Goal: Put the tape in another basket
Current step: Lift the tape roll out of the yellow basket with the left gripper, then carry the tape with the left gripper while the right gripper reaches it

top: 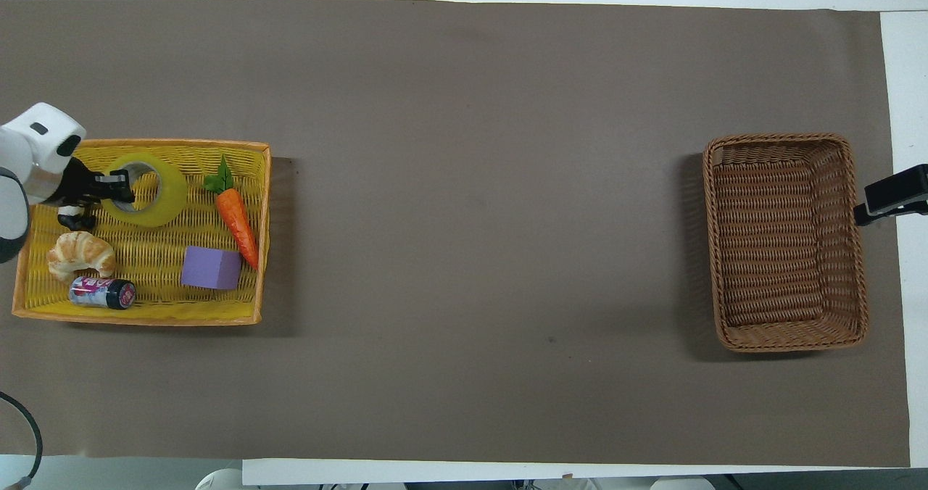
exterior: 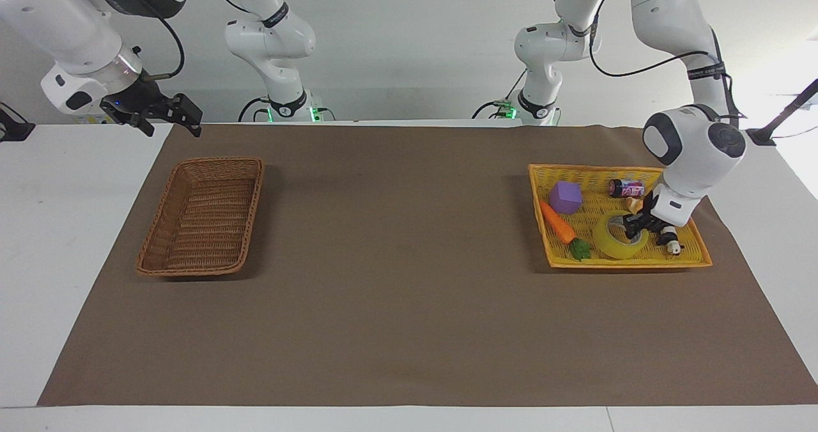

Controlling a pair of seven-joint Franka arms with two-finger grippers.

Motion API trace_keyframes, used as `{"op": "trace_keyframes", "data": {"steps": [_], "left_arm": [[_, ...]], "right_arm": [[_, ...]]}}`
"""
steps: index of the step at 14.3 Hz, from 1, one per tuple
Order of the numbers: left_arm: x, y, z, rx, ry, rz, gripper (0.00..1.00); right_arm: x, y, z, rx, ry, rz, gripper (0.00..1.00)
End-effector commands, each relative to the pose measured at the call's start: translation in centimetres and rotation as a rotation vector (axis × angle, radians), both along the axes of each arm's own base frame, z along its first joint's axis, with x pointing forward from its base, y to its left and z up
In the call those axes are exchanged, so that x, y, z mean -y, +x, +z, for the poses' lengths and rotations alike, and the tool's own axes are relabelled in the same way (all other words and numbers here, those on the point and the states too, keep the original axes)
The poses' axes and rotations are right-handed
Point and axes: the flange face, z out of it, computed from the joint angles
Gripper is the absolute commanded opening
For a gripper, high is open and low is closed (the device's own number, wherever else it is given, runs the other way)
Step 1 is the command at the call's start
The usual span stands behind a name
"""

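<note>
The yellow tape (exterior: 613, 245) lies in the yellow-orange tray (exterior: 639, 262) at the left arm's end of the table; it also shows in the overhead view (top: 156, 204). My left gripper (exterior: 632, 227) is down in the tray, shut on the tape's wall, with one finger inside the core (top: 119, 183). The dark-brown wicker basket (exterior: 220, 161) stands empty at the right arm's end, and its rim shows in the overhead view (top: 783, 139). My right gripper (exterior: 160, 115) waits open in the air beside that basket, over the table's edge (top: 890, 194).
The tray (top: 138, 320) also holds a purple cube (top: 210, 267), a carrot (top: 238, 218), a croissant (top: 80, 254) and a small can (top: 101, 292). A brown mat (exterior: 396, 291) covers the table between the two baskets.
</note>
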Motion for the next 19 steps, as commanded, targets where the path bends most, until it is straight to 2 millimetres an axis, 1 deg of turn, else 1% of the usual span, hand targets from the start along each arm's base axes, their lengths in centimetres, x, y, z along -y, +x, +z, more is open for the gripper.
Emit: {"op": "trace_keyframes", "data": {"steps": [1,2,3,4,6,7,8,10,11,12,13,14,15,16,17,18,19], "left_arm": [[4.9,2.9,9.4,-0.017,-0.061,0.065,0.00],[8.5,3.3,10.6,-0.012,-0.095,0.095,0.00],[12.0,3.3,11.5,-0.004,-0.123,0.137,0.00],[16.2,2.9,11.8,-0.010,-0.163,0.163,0.00],[23.4,1.4,12.2,-0.025,-0.257,0.118,0.00],[27.4,0.3,13.0,-0.034,-0.293,0.100,0.00],[29.6,0.1,13.5,-0.021,-0.320,0.126,0.00],[33.7,-0.1,14.7,0.031,-0.418,0.247,0.00],[36.2,-0.7,15.3,0.048,-0.482,0.287,0.00],[38.7,-1.3,15.2,0.052,-0.505,0.278,0.00],[39.7,-0.9,16.4,0.072,-0.521,0.274,0.00],[40.1,-0.8,17.6,0.080,-0.532,0.266,0.00],[40.0,-0.8,17.4,0.068,-0.524,0.266,0.00],[40.0,-1.0,17.2,0.052,-0.512,0.259,0.00],[39.9,-1.1,17.0,0.038,-0.499,0.252,0.00],[39.8,-1.1,16.9,0.031,-0.494,0.251,0.00],[39.7,-1.2,16.6,0.023,-0.482,0.249,0.00]], "right_arm": [[0.1,-0.7,0.1,0.001,-0.001,0.019,1.00],[0.1,-0.7,0.1,0.001,-0.001,0.019,1.00],[0.1,-0.7,0.1,0.001,-0.001,0.019,1.00],[0.1,-0.7,0.1,0.001,-0.001,0.019,1.00],[0.1,-0.7,0.1,0.001,-0.001,0.019,1.00],[0.1,-0.7,0.1,0.001,-0.001,0.019,1.00],[0.1,-0.7,0.1,0.001,-0.001,0.019,1.00],[0.1,-0.7,0.1,0.001,-0.001,0.019,1.00],[-0.2,-0.7,0.1,0.001,0.006,0.031,1.00],[-0.9,-0.5,-0.1,0.004,0.023,0.058,1.00],[-2.2,-0.3,-0.5,0.028,0.148,0.075,1.00],[-3.4,0.1,-0.8,0.089,0.250,0.060,1.00],[-4.5,0.3,-1.4,0.125,0.317,0.048,1.00],[-6.4,0.9,-2.2,0.137,0.393,0.056,1.00],[-8.3,1.8,-2.7,0.150,0.481,0.048,1.00],[-9.3,3.1,-3.5,0.173,0.567,0.017,1.00],[-11.2,4.3,-4.2,0.196,0.650,-0.007,1.00]]}}
